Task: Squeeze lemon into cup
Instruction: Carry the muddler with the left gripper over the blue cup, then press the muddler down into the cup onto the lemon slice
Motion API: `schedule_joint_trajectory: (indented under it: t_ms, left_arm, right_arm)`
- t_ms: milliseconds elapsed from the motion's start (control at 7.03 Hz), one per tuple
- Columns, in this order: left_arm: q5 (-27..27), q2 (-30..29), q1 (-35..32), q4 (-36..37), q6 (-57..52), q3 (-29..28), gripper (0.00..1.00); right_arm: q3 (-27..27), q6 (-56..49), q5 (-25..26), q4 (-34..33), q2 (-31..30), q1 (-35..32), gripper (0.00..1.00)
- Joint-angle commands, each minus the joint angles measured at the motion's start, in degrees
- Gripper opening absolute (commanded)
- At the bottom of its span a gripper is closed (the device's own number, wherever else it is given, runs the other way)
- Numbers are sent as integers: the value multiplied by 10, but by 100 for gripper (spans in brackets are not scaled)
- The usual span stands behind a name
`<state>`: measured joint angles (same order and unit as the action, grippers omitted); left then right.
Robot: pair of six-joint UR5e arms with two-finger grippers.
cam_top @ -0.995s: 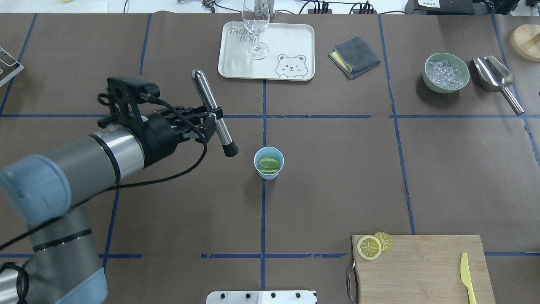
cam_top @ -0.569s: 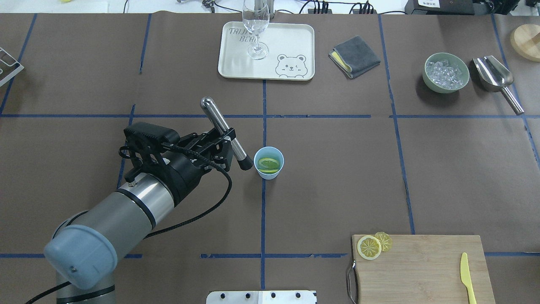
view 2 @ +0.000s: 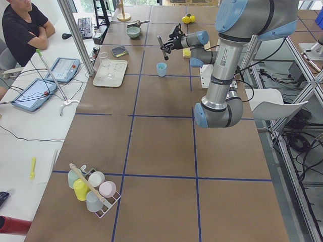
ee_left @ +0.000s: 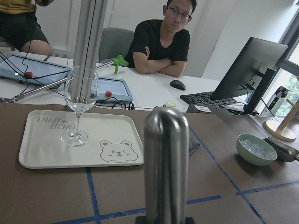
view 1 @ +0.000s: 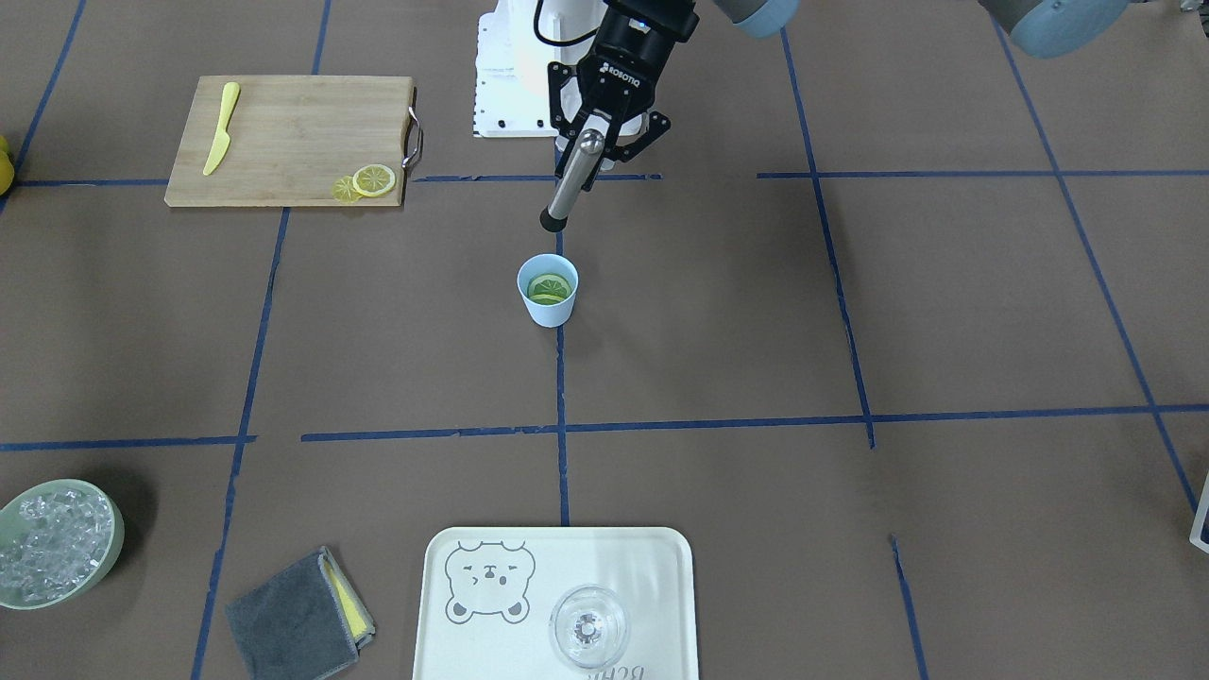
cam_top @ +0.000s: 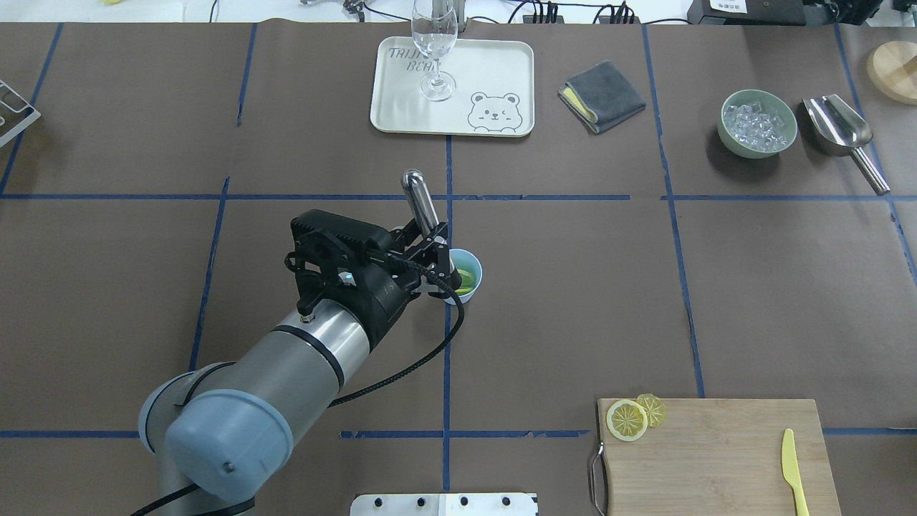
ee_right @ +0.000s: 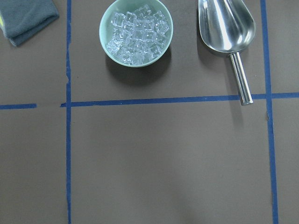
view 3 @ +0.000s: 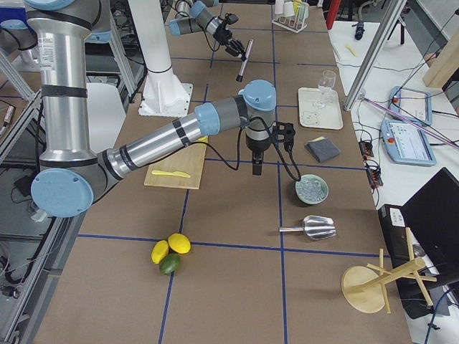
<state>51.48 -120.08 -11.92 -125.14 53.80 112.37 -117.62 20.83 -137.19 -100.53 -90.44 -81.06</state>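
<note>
The light-blue cup (view 1: 548, 307) stands at the table's middle with lemon slices (view 1: 550, 286) lying in it. In the overhead view the cup (cam_top: 473, 281) is partly hidden by my left gripper (cam_top: 432, 252). That gripper (view 1: 604, 142) is shut on a steel muddler (view 1: 571, 184) with a black tip. The muddler is tilted, and its tip is close to the cup on the robot's side, outside the cup. Two more lemon slices (cam_top: 628, 419) lie on the cutting board (cam_top: 716, 451). My right gripper (view 3: 256, 170) hangs near the ice bowl; it is open.
A tray (cam_top: 494, 64) with a stemmed glass (cam_top: 435, 50) stands at the back. A grey cloth (cam_top: 602, 95), a bowl of ice (cam_top: 758, 123) and a metal scoop (cam_top: 842, 129) are at the back right. A yellow knife (cam_top: 791, 473) lies on the board.
My left arm has swung right and nearer the robot with the muddler in it. The muddler's tip has gone from well left of the cup to the cup's left rim.
</note>
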Motion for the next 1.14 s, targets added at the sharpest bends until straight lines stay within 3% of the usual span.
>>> schedule_joint_trajectory:
  t_ms: [0,569,995]
  left_arm:
    - [1,-19,-5,19,-50,-19,0]
    - [2,-24,-11,14,-66,-30,0]
    - [3,-46,-24,-2,-64,-85,0]
  right_arm:
    - [-2,0,-2,2,-10,0,100]
    - [1,0,-1,2,-9,-1,100]
    - [2,0,-1,1,-10,-2,100]
